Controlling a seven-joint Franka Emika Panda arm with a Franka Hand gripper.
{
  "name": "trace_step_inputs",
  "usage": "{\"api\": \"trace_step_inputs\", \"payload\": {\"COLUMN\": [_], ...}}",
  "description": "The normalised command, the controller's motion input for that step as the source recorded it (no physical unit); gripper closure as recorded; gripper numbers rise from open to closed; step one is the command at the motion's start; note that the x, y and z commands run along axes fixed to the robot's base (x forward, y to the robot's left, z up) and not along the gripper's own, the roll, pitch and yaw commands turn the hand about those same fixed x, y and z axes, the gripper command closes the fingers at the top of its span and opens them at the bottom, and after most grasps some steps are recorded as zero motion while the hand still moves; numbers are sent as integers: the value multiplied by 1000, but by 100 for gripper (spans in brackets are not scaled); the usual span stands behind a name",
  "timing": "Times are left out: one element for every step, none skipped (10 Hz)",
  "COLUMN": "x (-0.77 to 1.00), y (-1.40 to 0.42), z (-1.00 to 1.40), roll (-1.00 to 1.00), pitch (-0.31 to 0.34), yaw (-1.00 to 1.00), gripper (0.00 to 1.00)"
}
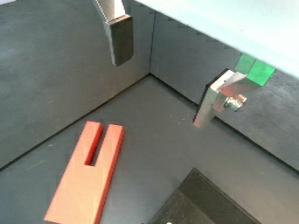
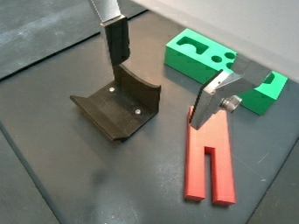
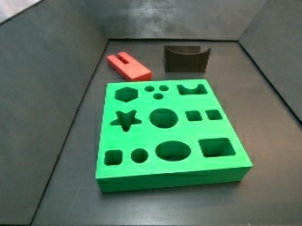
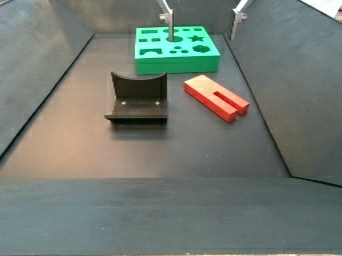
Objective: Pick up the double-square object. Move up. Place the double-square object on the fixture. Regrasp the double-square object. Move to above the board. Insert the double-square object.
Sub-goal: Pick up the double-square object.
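- Hand [image 2: 163, 74] hangs high, fingers spread wide, holding nothing.
- Double-square object [image 4: 217, 98] lies flat on the floor between fixture [image 4: 135, 98] and wall, near the board [image 4: 177, 45].
- Risk: a skewed descent could nudge it; alignment looks off, though depth is hard to judge.

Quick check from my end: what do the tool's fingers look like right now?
The tool, up above the floor, has two flat silver plate fingers. One carries a dark rectangular pad; the other shows a small round metal fastener. No cables or markings show.
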Motion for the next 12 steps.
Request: {"api": "trace_step_inputs", "payload": {"x": [0, -391, -137, -46, -46, -26, -23, -43, -66, -69, -57, -94], "y": [-171, -506, -443, -346, -311, -291, -294, -411, -469, -486, -509, -614], "z": [-140, -460, -429, -426, -543, -563, -563, -546, -520, -514, -506, -509], "roll": [0, 0, 46, 0, 76, 81, 81, 90, 91, 93, 74, 90], "pitch": [-40, -60, 0, -1, 0, -11, -26, -91, -124, -131, -163, -174], "yaw": [129, 411, 731, 794, 891, 920, 920, 809, 754, 740, 703, 606], "gripper": [0, 0, 0, 0, 0, 0, 0, 0, 0, 0, 0, 0]}}
